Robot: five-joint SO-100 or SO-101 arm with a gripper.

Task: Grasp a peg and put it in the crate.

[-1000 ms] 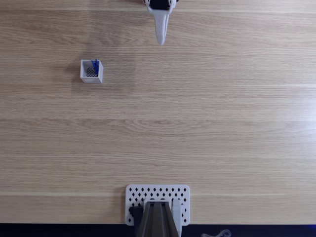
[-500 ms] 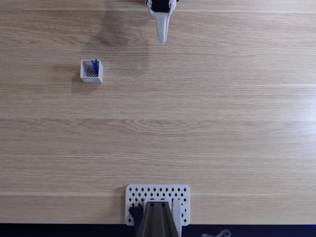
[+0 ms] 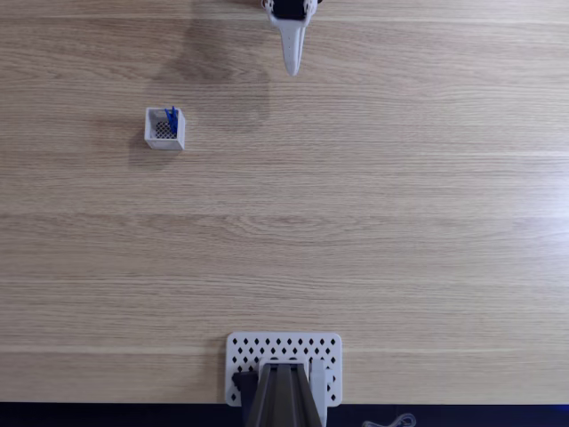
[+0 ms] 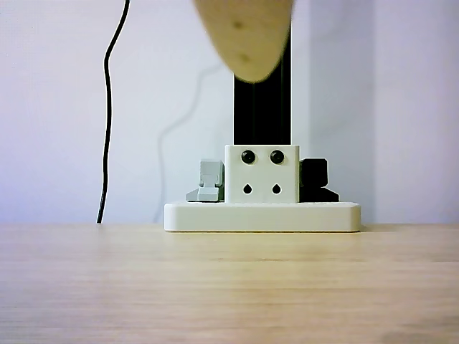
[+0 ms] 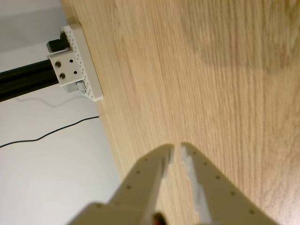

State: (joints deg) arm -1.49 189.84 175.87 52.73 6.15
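My tool [image 5: 177, 151] fills the bottom of the wrist view, its two pale toothed fingers [image 5: 150, 171] nearly closed with only a thin gap between the tips and nothing held; it hangs above the bare wooden counter [image 5: 206, 70], tips clear of the surface; in the fixed view my tool [image 3: 292, 69] points down from the top edge as one white tapered shape, well to the right of the crate [image 3: 165, 129] and a little above it in that view; in the other view a blurred tan fingertip [image 4: 245, 36] hangs in from the top edge.

Taking the crate as landmark in the fixed view: it stands upright on the counter [image 3: 382, 222] in the upper left part; the blue peg [image 3: 171, 117] stands inside it, leaning against the crate's right wall with its top poking above the rim; the dark mesh floor shows beside the peg, on its left.

Well below the crate and off to its right, at the bottom edge of the fixed view, lies the white perforated plate [image 3: 284, 349] with a dark post mount [image 3: 283, 396] on it; the other view shows that plate [image 4: 262, 216] from the side, carrying a white block [image 4: 262, 174] with two black screws and a black upright rail [image 4: 262, 107]; a thin black cable [image 4: 107, 107] hangs against the wall behind.
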